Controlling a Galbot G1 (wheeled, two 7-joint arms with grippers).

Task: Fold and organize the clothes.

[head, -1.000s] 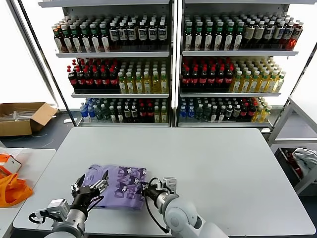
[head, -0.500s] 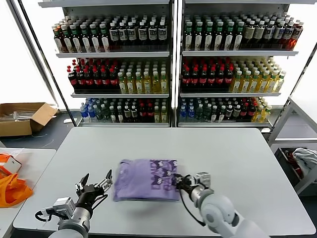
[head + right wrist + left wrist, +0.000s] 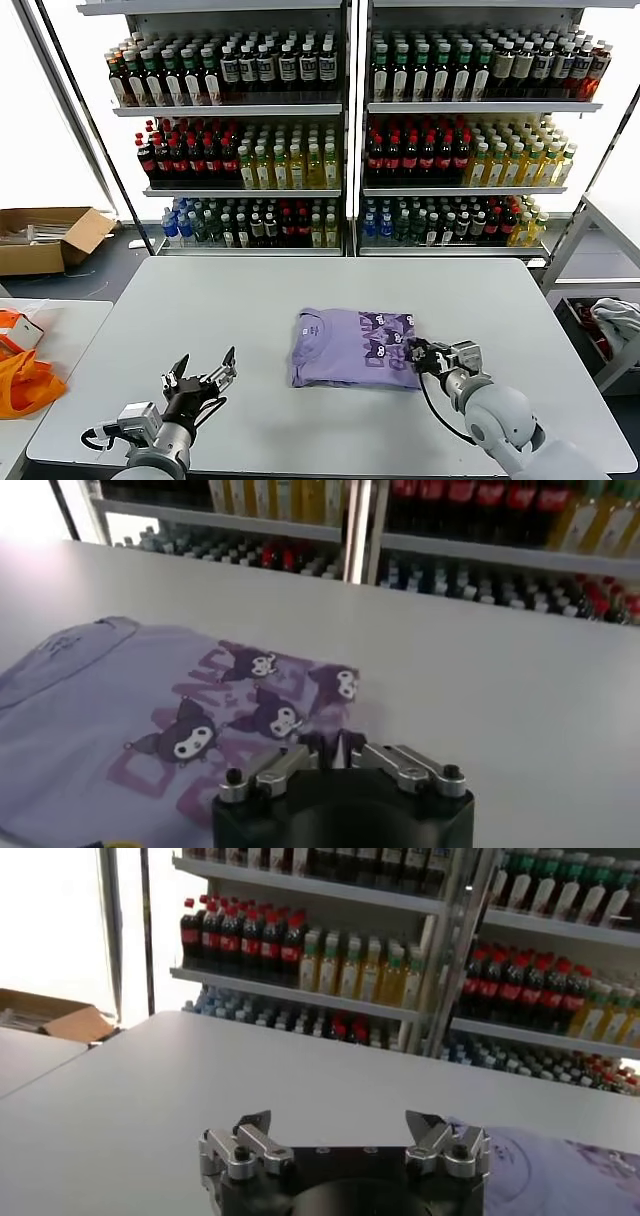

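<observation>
Shelves of bottled drinks [image 3: 350,150] behind grey counter [image 3: 500,300]. Lavender T-shirt [image 3: 345,350] lies folded at counter centre, printed graphic toward right edge. Right pincer [image 3: 417,353] at that edge, fingers nearly together; grip on fabric cannot be told. Left pincer [image 3: 205,372] near front left, fingers wide apart, holding nothing, well apart from shirt.
</observation>
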